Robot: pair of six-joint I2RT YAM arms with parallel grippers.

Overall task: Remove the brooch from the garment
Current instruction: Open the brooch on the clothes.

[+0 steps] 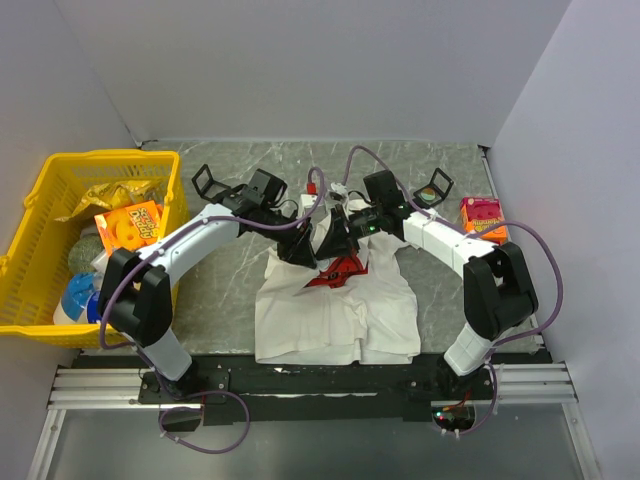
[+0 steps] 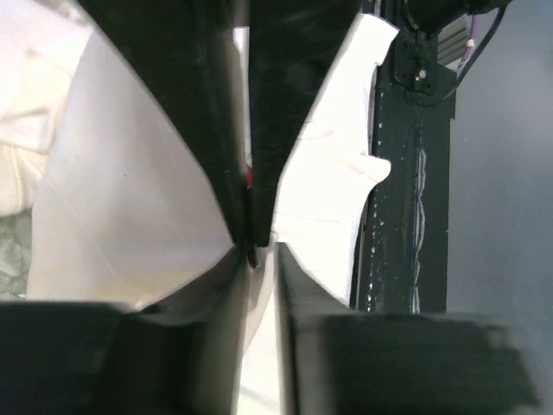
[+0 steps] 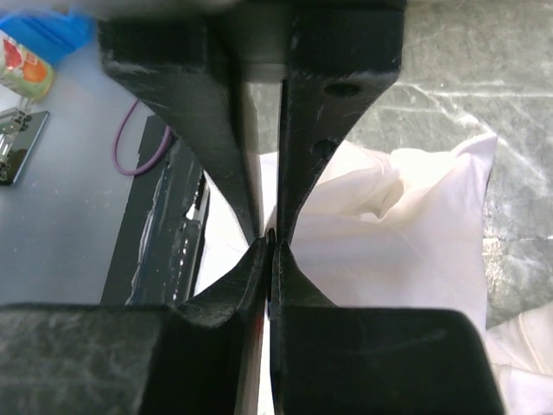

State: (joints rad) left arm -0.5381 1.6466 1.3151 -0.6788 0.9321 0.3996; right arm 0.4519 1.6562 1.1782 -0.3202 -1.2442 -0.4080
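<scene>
Left tool [image 2: 251, 246] slightly open, right tool [image 3: 269, 242] clamped on bunched garment [image 1: 335, 320]

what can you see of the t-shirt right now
The T-shirt is white, soft cloth with a red print on the chest. It lies on the grey marbled table, hem toward the arm bases, flat below and bunched up at the chest. There the left gripper and right gripper each have a fold of it between the jaws, the left slightly open, the right shut.

No legible txt, garment [image 1: 330, 320] print prob. too crumpled
</scene>
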